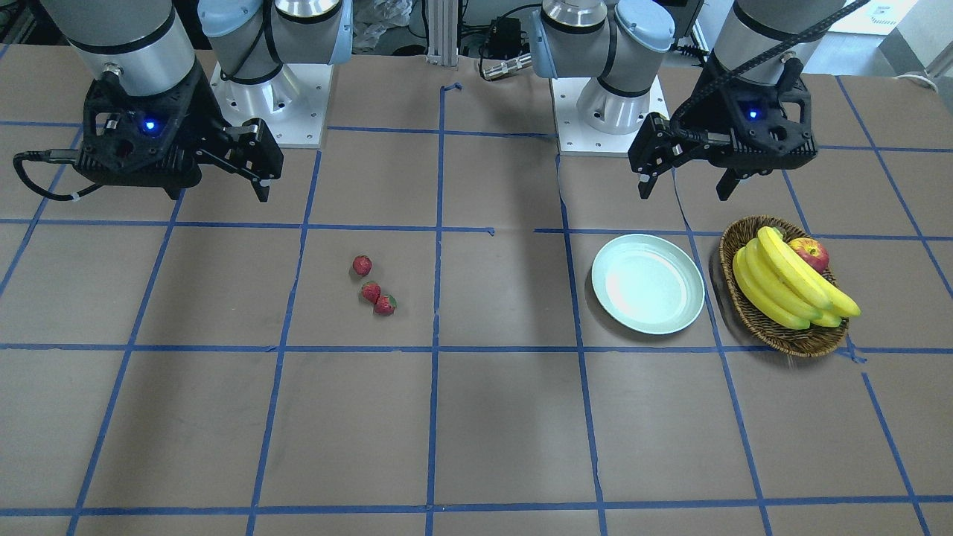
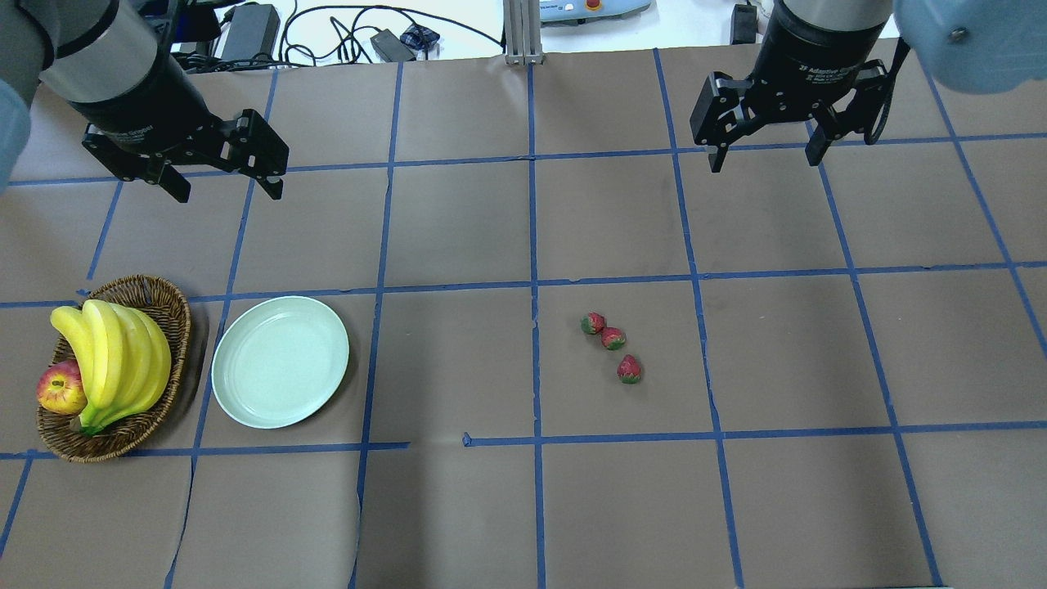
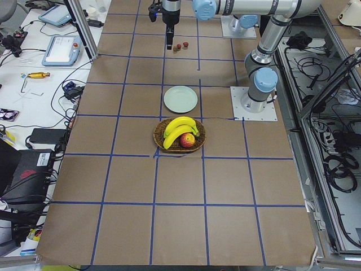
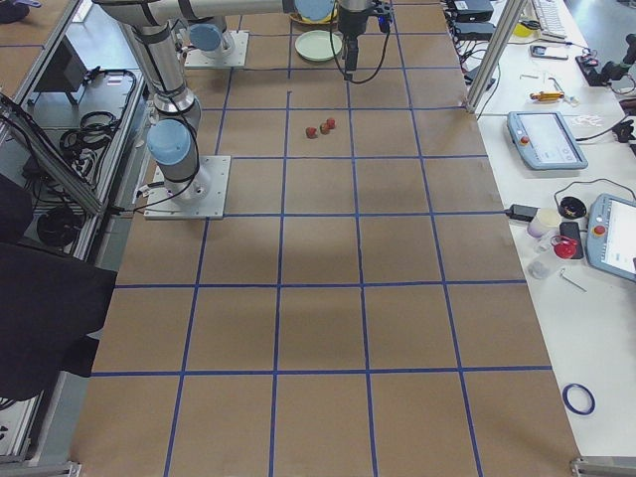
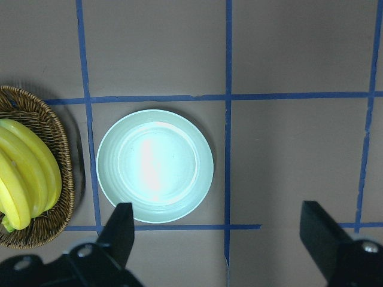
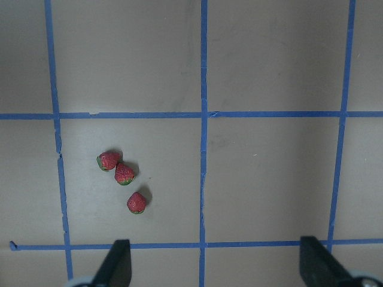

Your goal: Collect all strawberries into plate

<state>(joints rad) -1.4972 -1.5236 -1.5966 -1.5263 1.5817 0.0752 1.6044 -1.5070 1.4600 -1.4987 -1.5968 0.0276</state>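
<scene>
Strawberries [image 2: 613, 338]: three small red berries with green caps, lying on the brown paper table [image 2: 458, 245] just right of centre in the overhead view. Two sit touching or very nearly so, and the third lies just beside them, lower right, with a clear gap. They are judged light, rounded and apt to roll if nudged; whether firm or soft cannot be told. The recommended hold is across the widest part of the body, one berry at a time. The lone berry offers the cleanest access, since a finger beside the paired ones could shove its neighbour. The right gripper [image 2: 766, 159] hangs at upper right of the overhead view, fingers spread wide and empty, with the berries well apart from it, lower and to the left. In the right wrist view they lie above the left-hand finger, not centred in the gap. The left gripper [image 2: 229, 193], at upper left, is likewise spread and empty. The plate [image 2: 280, 361] is bare at lower left, just beside the wicker basket [image 2: 168, 298], well apart from the berries. None is collected yet.
</scene>
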